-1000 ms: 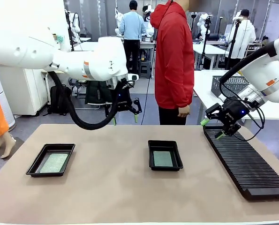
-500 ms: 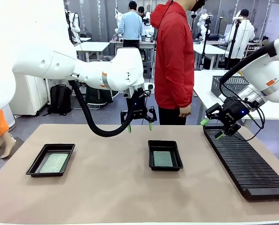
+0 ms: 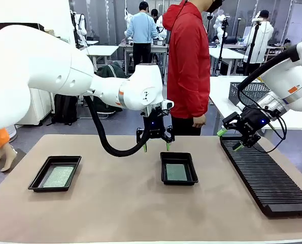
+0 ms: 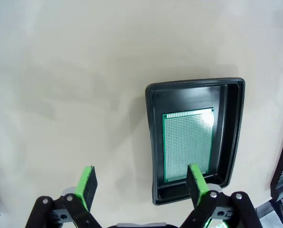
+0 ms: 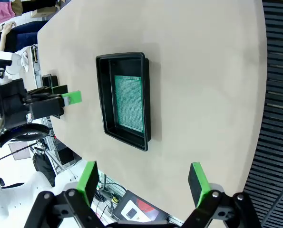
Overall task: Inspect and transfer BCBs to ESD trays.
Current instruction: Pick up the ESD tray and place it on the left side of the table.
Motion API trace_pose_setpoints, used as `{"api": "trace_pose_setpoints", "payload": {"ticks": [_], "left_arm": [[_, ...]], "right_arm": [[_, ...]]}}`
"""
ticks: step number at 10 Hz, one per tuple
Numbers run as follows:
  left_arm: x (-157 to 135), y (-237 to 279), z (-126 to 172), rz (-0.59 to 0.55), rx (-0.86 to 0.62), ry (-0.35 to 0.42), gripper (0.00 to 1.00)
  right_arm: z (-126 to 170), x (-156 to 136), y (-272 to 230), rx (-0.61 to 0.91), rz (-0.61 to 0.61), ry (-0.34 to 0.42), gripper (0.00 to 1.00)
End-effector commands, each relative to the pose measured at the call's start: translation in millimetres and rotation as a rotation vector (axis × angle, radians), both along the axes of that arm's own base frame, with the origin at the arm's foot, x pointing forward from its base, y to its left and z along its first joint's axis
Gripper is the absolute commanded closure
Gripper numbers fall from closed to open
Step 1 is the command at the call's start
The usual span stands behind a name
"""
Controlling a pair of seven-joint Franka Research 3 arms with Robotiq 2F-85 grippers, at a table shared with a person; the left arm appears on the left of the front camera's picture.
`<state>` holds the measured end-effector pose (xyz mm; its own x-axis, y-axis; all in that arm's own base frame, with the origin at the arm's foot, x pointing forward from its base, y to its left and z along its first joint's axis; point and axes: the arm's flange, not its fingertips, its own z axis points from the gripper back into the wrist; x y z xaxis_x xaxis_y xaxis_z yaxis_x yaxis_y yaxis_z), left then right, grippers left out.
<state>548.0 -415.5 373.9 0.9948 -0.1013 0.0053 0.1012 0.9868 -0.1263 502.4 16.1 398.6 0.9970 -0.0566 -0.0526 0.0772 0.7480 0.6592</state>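
Note:
Two black ESD trays lie on the tan table, one at the left (image 3: pixel 39 178) and one in the middle (image 3: pixel 163 168). Each holds a green BCB: the left board (image 3: pixel 58 176) and the middle board (image 3: pixel 176 172). My left gripper (image 3: pixel 156 147) hangs open just above the middle tray's far edge, holding nothing. In the left wrist view that tray's rim (image 4: pixel 151 142) and its BCB (image 4: pixel 188 142) lie just ahead of the open left gripper (image 4: pixel 142 185). My right gripper (image 3: pixel 230 140) is open over the rack's far end. The right wrist view, past the open right gripper (image 5: pixel 143 179), shows the middle tray (image 5: pixel 103 95) and its board (image 5: pixel 129 104).
A long black ribbed rack (image 3: pixel 266 175) runs along the table's right side. A person in a red hoodie (image 3: pixel 189 66) stands at the far edge, one hand (image 3: pixel 198 121) hanging down. A grey mesh basket (image 3: pixel 252 91) sits on a white table behind the right arm.
My left arm has swung to the right and lower, from beyond the table's far edge to just above the middle tray. The right arm, trays and boards have stayed put.

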Motion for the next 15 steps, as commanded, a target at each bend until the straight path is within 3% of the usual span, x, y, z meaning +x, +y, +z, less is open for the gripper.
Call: {"api": "trace_pose_setpoints", "payload": {"ticks": [1,10,14,15], "left_arm": [[-5,-7,-9,0.051,0.040,-0.019,0.00],[-17,-11,-59,0.092,0.054,-0.063,0.00],[-14,-6,-64,0.105,0.048,-0.104,0.00],[-7,-12,-62,0.077,0.026,-0.046,0.00]], "right_arm": [[1,-3,0,-0.009,-0.005,0.008,0.00],[1,-3,0,-0.009,-0.005,0.008,0.00],[1,-3,0,-0.009,-0.005,0.008,0.00],[1,-3,0,-0.009,-0.005,0.008,0.00]]}}
